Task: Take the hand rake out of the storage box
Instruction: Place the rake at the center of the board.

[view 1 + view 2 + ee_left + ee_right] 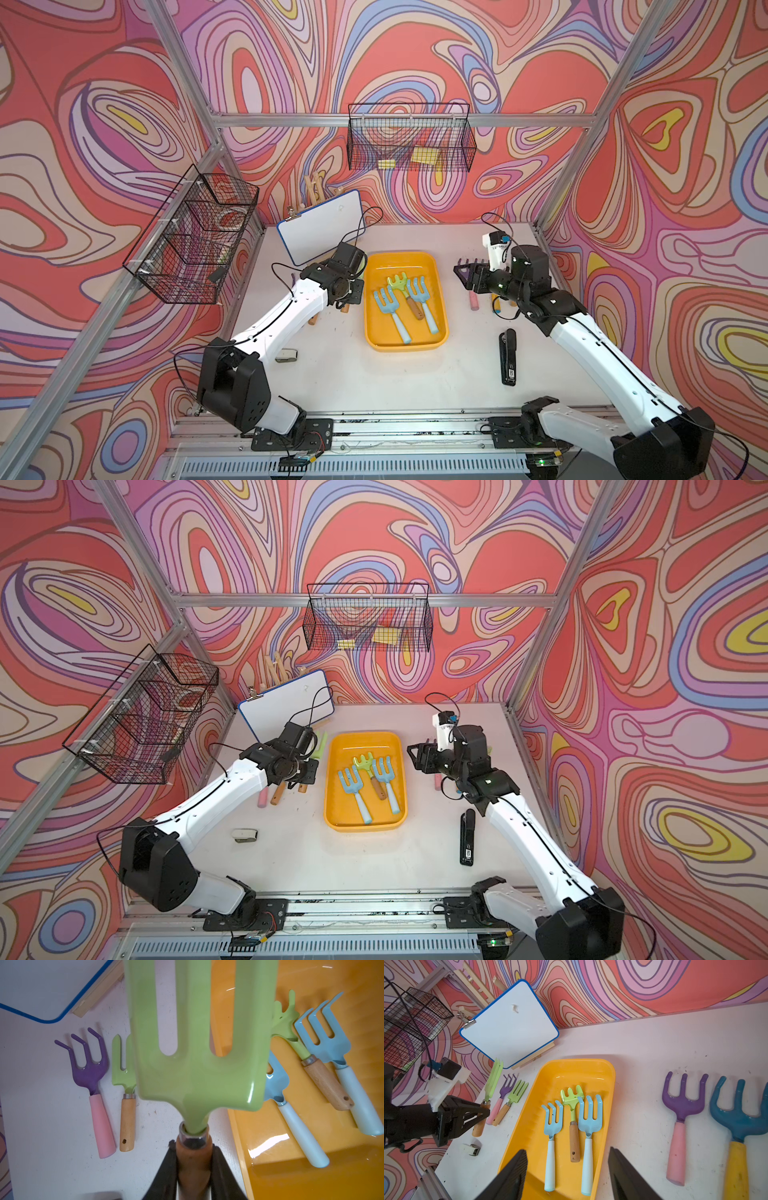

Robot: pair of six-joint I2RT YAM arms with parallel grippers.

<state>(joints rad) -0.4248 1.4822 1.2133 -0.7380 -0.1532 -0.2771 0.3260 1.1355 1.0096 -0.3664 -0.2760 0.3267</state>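
**Left gripper** (194, 1147): clamped on the wooden handle of the hand rake (195, 1053), just below the metal collar, with a finger pressing on each side.

**Hand rake:** green, with three tines. It is outside the storage box (380, 328), just beside the left wall. The handle is low and the head tilts up toward the box's far end. Whether the butt touches the table (374, 386) cannot be told.

**Left of the box:** a purple rake (89, 1068) with a pink handle and a green fork (127, 1122) with a wooden handle lie flat side by side, beyond the held rake. A small white object (286, 355) lies off the box's near left corner. A whiteboard (320, 224) leans off the far left corner.

**Inside the box:** three tools lie flat, heads toward the far end.
- Two are blue rakes (552, 1122) (589, 1118) with pale handles.
- Between them is a short-tined green rake (572, 1097) with a wooden handle, close against the blue one nearer the right wall.

**Right gripper** (464, 271): jaws spread with nothing between them. It hangs right of the box near the far end, apart from the rim.

**Right of the box:** a second purple rake (681, 1103) with a pink handle and a dark blue rake (737, 1115) with a yellow handle lie side by side. A black stapler (508, 357) lies well off the near right corner.
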